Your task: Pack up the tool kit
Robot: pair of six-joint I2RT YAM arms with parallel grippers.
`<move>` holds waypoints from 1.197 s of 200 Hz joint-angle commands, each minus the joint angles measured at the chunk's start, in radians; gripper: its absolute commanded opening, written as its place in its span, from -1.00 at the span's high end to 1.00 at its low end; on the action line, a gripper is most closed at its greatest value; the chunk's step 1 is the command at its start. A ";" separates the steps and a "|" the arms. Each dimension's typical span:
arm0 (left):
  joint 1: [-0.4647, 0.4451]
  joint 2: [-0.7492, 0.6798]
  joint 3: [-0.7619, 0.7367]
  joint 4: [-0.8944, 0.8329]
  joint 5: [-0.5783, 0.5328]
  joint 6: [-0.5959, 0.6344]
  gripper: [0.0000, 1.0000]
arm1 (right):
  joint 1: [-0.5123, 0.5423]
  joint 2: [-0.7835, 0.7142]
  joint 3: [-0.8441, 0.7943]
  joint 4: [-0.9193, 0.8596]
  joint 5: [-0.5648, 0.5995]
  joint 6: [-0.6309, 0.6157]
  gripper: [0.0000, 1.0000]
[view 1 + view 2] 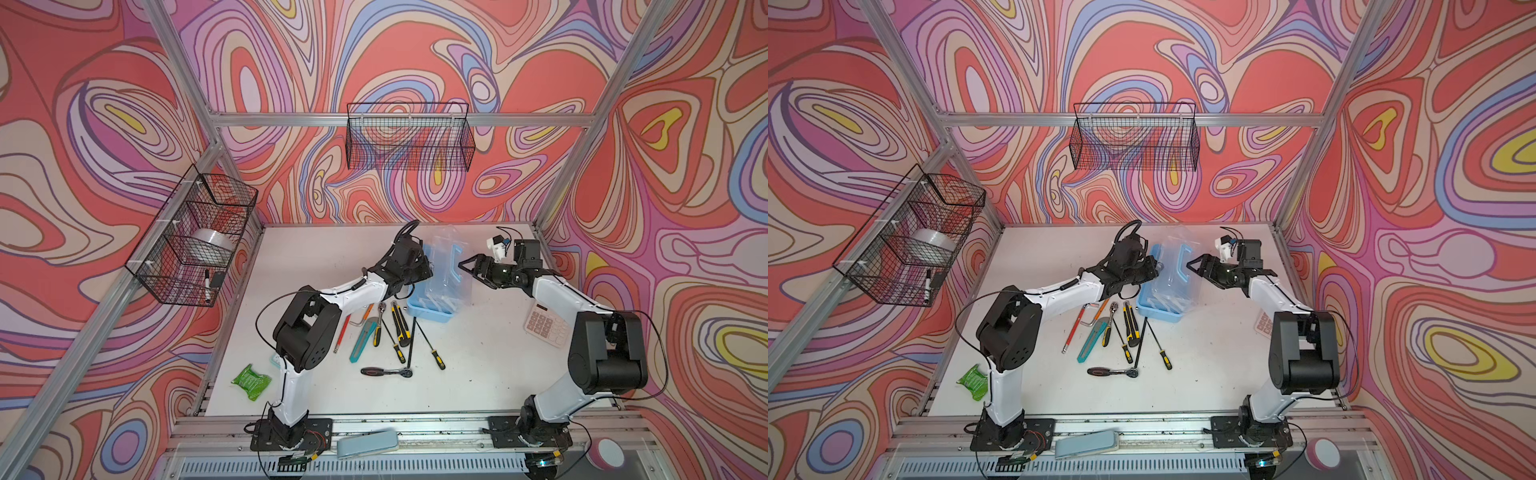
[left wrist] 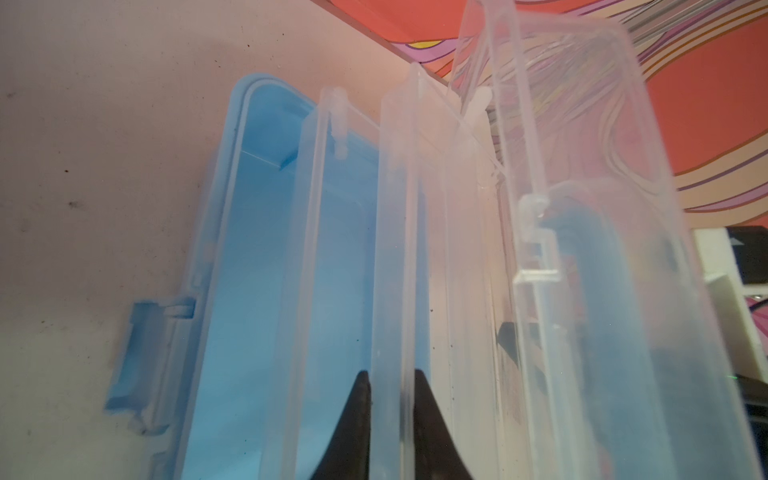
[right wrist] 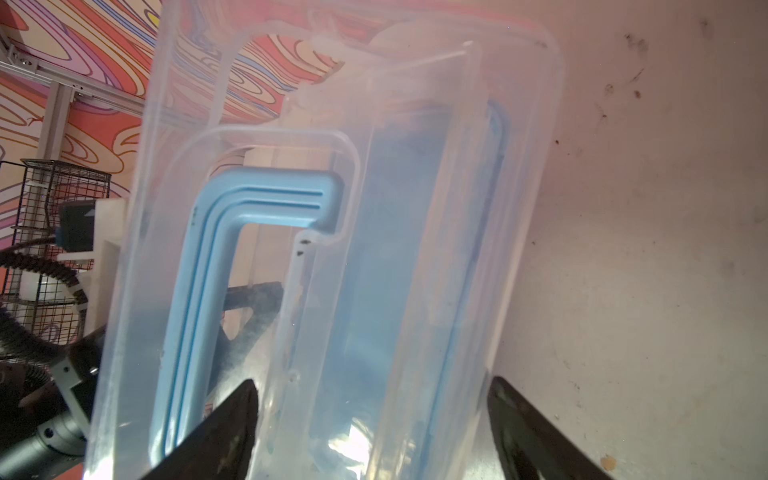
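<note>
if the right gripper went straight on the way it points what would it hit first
The upright clear lid of the blue case: it stands straight ahead of the open right gripper, though how near is hard to judge.

Open for packing: the light blue tool case (image 1: pixel 430 312) sits on the white surface (image 1: pixel 478 374), its clear lid (image 1: pixel 446 253) raised nearly upright with the blue C-shaped handle (image 1: pixel 457 261) on it, and a clear inner tray (image 2: pixel 395 249) inside the base. Loose tools fan out just off the case's near end: a slim red tool (image 1: pixel 343 328), hex key (image 1: pixel 357 321), teal utility knife (image 1: pixel 360 343), yellow-and-black utility knife (image 1: pixel 400 322) and screwdrivers (image 1: pixel 438 359). A black-handled ratchet (image 1: pixel 386 371) lies farthest from the case.
</note>
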 commanded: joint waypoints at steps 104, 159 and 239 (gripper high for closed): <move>-0.001 -0.035 -0.001 0.084 0.049 -0.037 0.67 | 0.013 0.080 0.010 0.039 -0.069 0.020 -0.59; 0.038 -0.065 -0.074 0.152 0.085 -0.080 0.67 | 0.009 0.086 -0.051 0.200 -0.154 0.122 -0.29; 0.051 -0.067 -0.092 0.178 0.109 -0.092 0.66 | -0.012 0.074 -0.119 0.352 -0.205 0.213 -0.44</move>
